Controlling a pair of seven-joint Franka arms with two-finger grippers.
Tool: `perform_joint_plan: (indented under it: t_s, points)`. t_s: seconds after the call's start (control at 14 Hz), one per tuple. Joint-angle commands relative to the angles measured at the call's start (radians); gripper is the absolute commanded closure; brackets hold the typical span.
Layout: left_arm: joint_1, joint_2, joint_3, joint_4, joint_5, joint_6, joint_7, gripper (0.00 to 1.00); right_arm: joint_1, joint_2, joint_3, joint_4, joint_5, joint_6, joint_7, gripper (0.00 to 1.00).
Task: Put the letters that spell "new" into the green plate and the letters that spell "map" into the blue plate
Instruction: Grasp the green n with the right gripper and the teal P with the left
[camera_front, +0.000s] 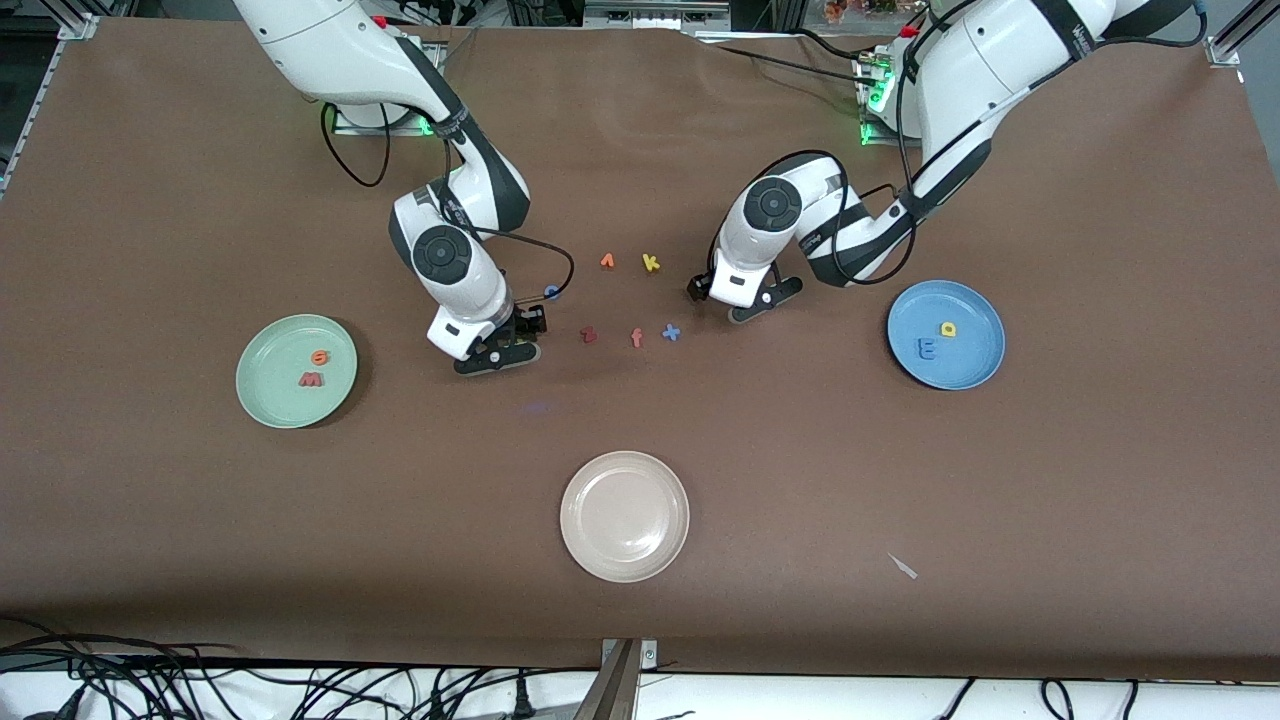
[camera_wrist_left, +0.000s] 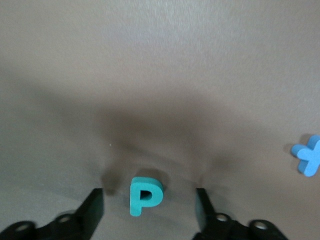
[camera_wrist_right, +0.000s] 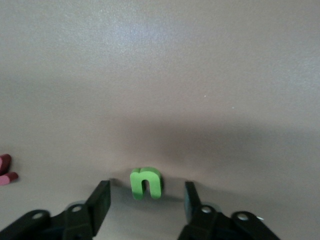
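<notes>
Both pincers are down at the worktop (camera_front: 200, 200), each straddling a letter with a gap on both sides, so nothing is gripped.

Left pincer (camera_wrist_left: 149, 210): fingers (camera_wrist_left: 92, 207) part open, teal p (camera_wrist_left: 145, 196) flat on the worktop between them, touching neither. Blue x (camera_wrist_left: 307, 155) lies off to one side, well clear. In the front view this pincer (camera_front: 742, 300) sits between the loose letters and the blue plate (camera_front: 975, 365).

Right pincer (camera_wrist_right: 145, 202): also part open, green n (camera_wrist_right: 145, 183) lying between the fingertips, apart from both. Dark red letter (camera_wrist_right: 5, 170) shows at the frame edge. In the front view the pincer (camera_front: 500, 350) sits between the green plate (camera_front: 265, 400) and the loose letters.

Green plate holds orange e (camera_front: 319, 356) and red-pink w (camera_front: 311, 379), close together, w nearer the camera.

Blue plate holds yellow a (camera_front: 948, 328) and blue E (camera_front: 927, 349), E nearer the camera.

Loose mid-worktop: orange letter (camera_front: 607, 262), yellow k (camera_front: 651, 262), and nearer the camera the dark red letter (camera_front: 588, 335), orange f (camera_front: 636, 338) and blue x (camera_front: 671, 332). A blue letter (camera_front: 551, 292) peeks out beside the right arm.

Cream plate (camera_front: 624, 516) sits nearest the camera, with no letters in it.
</notes>
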Motion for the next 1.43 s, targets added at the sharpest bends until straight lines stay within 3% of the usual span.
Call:
perform_joint_plan:
  t_s: [0.0, 0.43, 0.93, 1.14, 1.35]
  points:
    - [-0.022, 0.014, 0.003, 0.002, 0.036, 0.011, -0.047, 0.25, -0.006, 0.004, 0.002, -0.005, -0.01, 0.035, -0.016, 0.34]
    - [-0.028, 0.014, 0.003, 0.002, 0.036, 0.011, -0.047, 0.51, -0.002, 0.017, 0.002, -0.005, -0.01, 0.052, -0.014, 0.51]
    - [-0.01, 0.01, 0.003, 0.002, 0.037, -0.003, -0.031, 0.51, -0.003, 0.012, 0.0, 0.002, -0.009, 0.051, -0.008, 0.84]
    - [0.005, 0.008, 0.004, 0.002, 0.051, -0.006, -0.018, 0.5, -0.013, -0.023, -0.023, 0.046, -0.004, -0.064, -0.014, 0.87]
    - [0.009, 0.007, 0.003, 0.003, 0.051, -0.036, 0.007, 0.49, -0.013, -0.081, -0.11, 0.049, -0.006, -0.216, -0.033, 0.87]
